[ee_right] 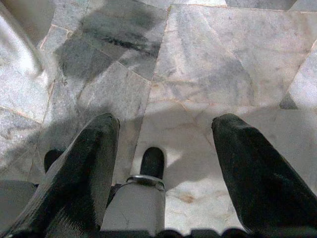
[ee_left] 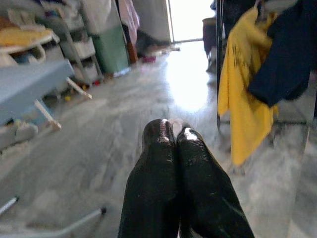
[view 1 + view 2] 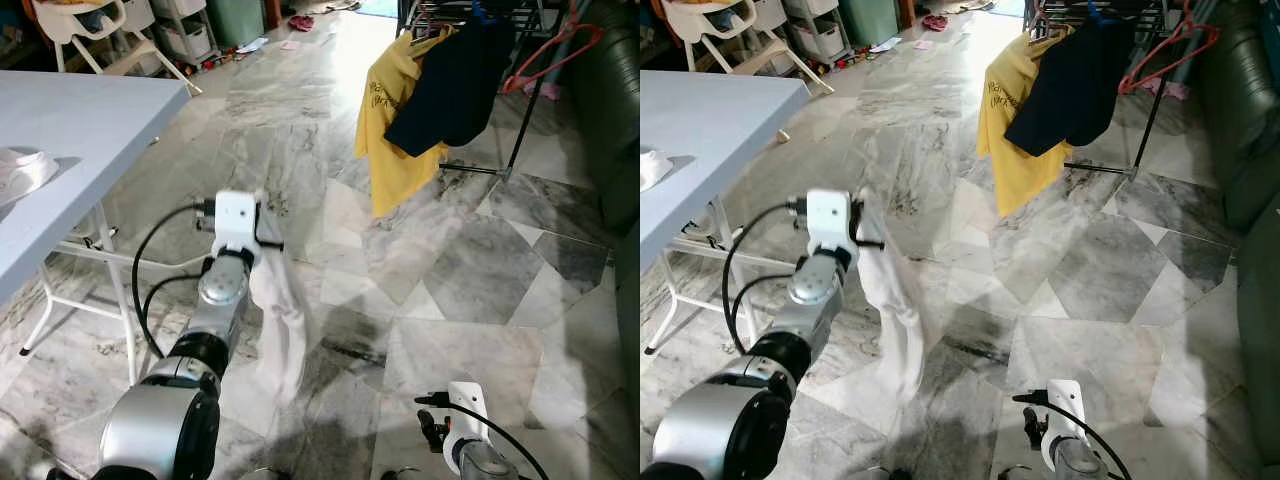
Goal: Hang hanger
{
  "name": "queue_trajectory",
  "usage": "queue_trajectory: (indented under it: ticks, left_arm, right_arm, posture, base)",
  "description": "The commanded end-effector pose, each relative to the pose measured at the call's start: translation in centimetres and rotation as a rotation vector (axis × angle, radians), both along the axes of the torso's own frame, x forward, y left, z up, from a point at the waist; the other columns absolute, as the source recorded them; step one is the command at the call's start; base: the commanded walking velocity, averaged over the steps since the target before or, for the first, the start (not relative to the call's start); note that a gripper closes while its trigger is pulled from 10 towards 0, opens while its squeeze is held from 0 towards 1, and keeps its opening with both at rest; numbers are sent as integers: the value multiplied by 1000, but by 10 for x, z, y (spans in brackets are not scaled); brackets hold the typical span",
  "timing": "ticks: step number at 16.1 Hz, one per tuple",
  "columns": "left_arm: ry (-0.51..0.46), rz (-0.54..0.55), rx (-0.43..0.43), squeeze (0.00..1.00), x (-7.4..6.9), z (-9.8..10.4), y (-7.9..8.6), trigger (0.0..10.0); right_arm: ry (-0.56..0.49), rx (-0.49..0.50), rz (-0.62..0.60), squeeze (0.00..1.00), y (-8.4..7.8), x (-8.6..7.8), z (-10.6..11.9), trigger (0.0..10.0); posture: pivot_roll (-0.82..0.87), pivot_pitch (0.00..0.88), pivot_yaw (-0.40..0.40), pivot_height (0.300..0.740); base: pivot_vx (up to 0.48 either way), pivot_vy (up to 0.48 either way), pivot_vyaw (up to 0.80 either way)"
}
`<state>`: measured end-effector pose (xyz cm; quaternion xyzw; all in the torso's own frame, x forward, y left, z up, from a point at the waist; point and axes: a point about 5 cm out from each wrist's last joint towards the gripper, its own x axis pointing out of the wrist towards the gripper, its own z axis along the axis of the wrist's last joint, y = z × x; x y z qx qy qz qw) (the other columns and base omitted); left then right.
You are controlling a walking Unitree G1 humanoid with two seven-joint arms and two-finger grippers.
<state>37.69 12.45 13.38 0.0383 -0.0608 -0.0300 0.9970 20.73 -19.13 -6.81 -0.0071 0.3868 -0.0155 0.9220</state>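
The left gripper (image 2: 173, 134) is raised at mid-height ahead of the robot, its two black fingers pressed together on what appears to be the top of a white garment (image 3: 280, 320), which hangs limp from the grip down toward the marble floor (image 3: 480, 270); a small pale piece shows between the fingertips in the left wrist view, but whether it is a hanger hook or cloth cannot be told. The right gripper (image 1: 166, 144) hangs well above the floor, close to the robot, fingers spread wide and holding nothing. The drying rack (image 3: 520, 110) stands well ahead and to the right, already carrying a yellow shirt (image 3: 395, 130) and a dark navy garment (image 3: 450, 80), with a bare red hanger (image 3: 555, 55) beside them. In my judgement the carry is under way and the hanging itself is not yet done. To do it well, the grip should be kept firm, the load held high enough that the hem does not drag, and the approach aimed at a free stretch of rail. A blue-grey folding table (image 3: 70, 130) with a white object (image 3: 25, 170) on it stands just to the left, its legs near the arm; a dark sofa (image 3: 610, 120) borders the right side.
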Motion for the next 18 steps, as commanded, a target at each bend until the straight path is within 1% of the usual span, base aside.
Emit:
queue_trajectory:
  ticks: [1,3,4,6,7,8,9,11,12,13,14,16,18]
  left_arm:
    - [-80,16,-16,0,4,17,2,10000]
    - [-89,14,-33,0,3,18,2,10000]
    - [-63,10,-13,0,0,9,4,10000]
    - [90,-10,23,0,-16,-33,13,10000]
    - [186,2,28,0,-28,-57,20,10000]
    - [296,25,32,0,-45,-84,29,10000]
    - [336,32,33,0,-51,-94,32,10000]
    - [474,48,60,0,-72,-122,38,10000]
    - [533,44,101,0,-83,-134,40,10000]
    - [594,39,115,0,-91,-144,41,10000]
    - [627,46,113,0,-95,-149,43,10000]
    - [673,24,166,0,-101,-155,43,10000]
    - [723,36,137,0,-106,-161,44,10000]
  right_arm:
    - [-4,7,13,0,5,0,0,10000]
    - [-1,3,26,0,6,0,0,10000]
    - [-1,2,34,0,7,1,0,10000]
    - [-6,5,54,0,11,3,1,10000]
    - [-10,7,64,0,12,5,2,10000]
    - [-15,8,74,0,13,7,3,10000]
    - [-17,9,79,0,14,7,3,10000]
    - [-19,8,101,0,16,10,4,10000]
    - [-14,3,112,0,16,10,4,10000]
    - [-13,2,113,0,17,11,4,10000]
    - [-13,3,114,0,17,11,4,10000]
    - [-10,7,112,0,18,11,4,10000]
    - [-4,9,112,0,19,9,3,10000]
  posture:
    - [-109,97,81,740]
    - [-96,104,74,740]
    - [-89,106,70,740]
    - [-79,108,64,740]
    - [-78,109,60,740]
    - [-76,109,52,740]
    - [-74,109,51,740]
    - [-66,108,42,740]
    - [-65,110,40,740]
    - [-65,115,39,740]
    - [-67,118,38,740]
    - [-67,119,36,740]
    - [-69,120,39,740]
  base:
    - [0,0,0]
    - [0,0,0]
    - [0,0,0]
    - [0,0,0]
    - [0,0,0]
    - [0,0,0]
    - [0,0,0]
    - [0,0,0]
    - [0,0,0]
    - [0,0,0]
    - [0,0,0]
    - [0,0,0]
    - [0,0,0]
